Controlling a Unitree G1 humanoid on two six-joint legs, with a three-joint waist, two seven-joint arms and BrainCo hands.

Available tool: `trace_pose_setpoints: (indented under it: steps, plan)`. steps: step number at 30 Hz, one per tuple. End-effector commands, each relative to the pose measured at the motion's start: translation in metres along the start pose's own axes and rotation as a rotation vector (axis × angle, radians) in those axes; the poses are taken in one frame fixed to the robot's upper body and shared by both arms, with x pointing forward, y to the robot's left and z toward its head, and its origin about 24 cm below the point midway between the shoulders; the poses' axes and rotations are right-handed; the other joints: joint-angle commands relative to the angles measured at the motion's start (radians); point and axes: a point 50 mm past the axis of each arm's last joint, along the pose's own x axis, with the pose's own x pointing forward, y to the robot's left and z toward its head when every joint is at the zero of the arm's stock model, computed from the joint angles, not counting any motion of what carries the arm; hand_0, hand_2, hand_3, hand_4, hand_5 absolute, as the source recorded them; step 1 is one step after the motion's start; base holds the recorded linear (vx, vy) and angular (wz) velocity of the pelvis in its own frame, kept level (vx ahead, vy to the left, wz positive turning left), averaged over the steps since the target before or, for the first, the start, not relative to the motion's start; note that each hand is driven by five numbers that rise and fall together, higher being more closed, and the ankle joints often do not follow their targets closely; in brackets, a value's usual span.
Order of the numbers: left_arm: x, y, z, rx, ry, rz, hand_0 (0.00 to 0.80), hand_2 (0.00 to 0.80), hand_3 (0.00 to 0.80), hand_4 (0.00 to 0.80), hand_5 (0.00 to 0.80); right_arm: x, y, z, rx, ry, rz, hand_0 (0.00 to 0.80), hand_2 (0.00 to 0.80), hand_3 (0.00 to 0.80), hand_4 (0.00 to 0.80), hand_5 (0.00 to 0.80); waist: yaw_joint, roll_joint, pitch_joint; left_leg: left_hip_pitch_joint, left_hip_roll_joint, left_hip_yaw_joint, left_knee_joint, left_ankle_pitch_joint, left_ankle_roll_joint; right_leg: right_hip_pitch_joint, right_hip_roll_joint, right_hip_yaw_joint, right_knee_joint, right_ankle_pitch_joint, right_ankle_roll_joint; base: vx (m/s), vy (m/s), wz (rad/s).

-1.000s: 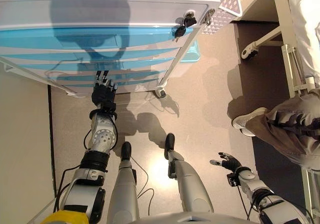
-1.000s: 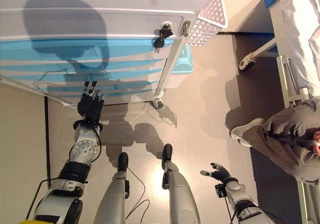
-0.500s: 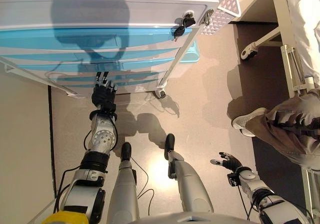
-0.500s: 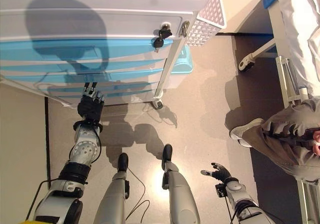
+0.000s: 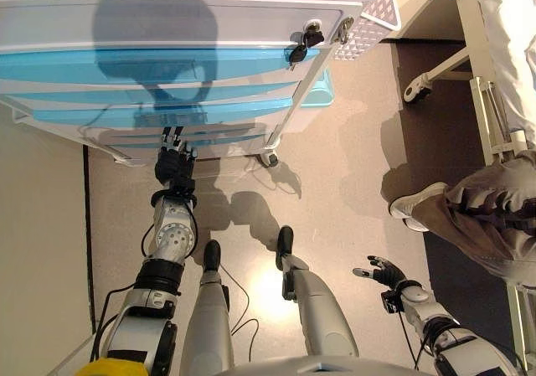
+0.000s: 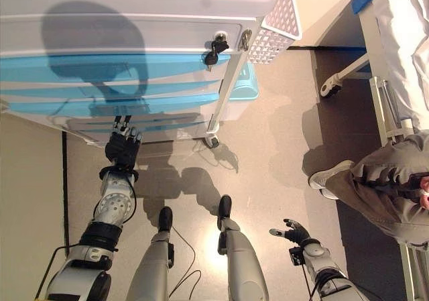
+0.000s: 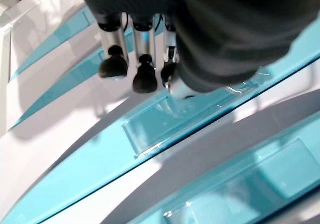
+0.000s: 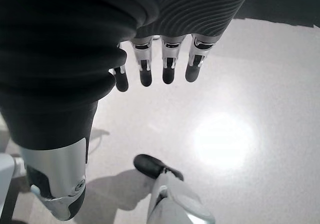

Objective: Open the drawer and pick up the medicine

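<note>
the left hand (image 5: 174, 165) reaches with bent fingers (image 7: 145, 77) toward the lower blue drawer (image 5: 180, 112) fronts of the cabinet (image 5: 167, 12), its tips at a recessed clear handle (image 7: 165, 121); i cannot tell whether they touch it. the right hand (image 5: 383, 271) hangs loosely spread over the floor (image 5: 335, 192), well apart from the cabinet. the third blue drawer looks slightly pulled out and the medicine shows in no view, presumably inside, so the task seems under way: opening the drawer further and picking remain.
</note>
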Motion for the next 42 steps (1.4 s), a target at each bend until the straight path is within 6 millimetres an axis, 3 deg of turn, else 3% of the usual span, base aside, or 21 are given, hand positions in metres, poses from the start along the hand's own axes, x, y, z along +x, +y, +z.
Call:
trace_pose_setpoints:
  steps: [1, 26, 42]
  plan:
    - [-0.004, -0.078, 0.069, 0.068, -0.319, -0.446, 0.800, 0.800, 0.800, 0.800, 0.800, -0.011, -0.014, -0.033, -0.053, 0.089, -0.023, 0.000, 0.000, 0.000, 0.000, 0.000, 0.036, -0.013, -0.062, -0.061, -0.083, -0.034, 0.013, 0.008, 0.079, 0.018, 0.024, -0.015, 0.086, -0.036, 0.032, -0.032, -0.025, 0.04]
    - [-0.010, -0.070, 0.053, 0.091, -0.235, -0.439, 0.800, 0.800, 0.800, 0.800, 0.800, -0.014, -0.011, -0.045, -0.042, 0.125, -0.022, 0.000, 0.000, 0.000, 0.000, 0.000, 0.068, -0.027, -0.059, -0.042, -0.069, -0.094, -0.007, 0.059, 0.046, 0.042, 0.048, -0.077, 0.124, -0.085, 0.006, -0.030, -0.043, 0.07]
    - [-0.021, -0.047, 0.035, 0.088, -0.151, -0.373, 0.800, 0.800, 0.800, 0.800, 0.800, -0.017, -0.014, -0.051, -0.033, 0.146, -0.036, 0.000, 0.000, 0.000, 0.000, 0.000, 0.101, -0.017, -0.047, -0.012, -0.055, -0.156, 0.029, 0.059, 0.024, 0.092, 0.058, -0.133, 0.197, -0.153, -0.021, 0.000, -0.041, 0.11]
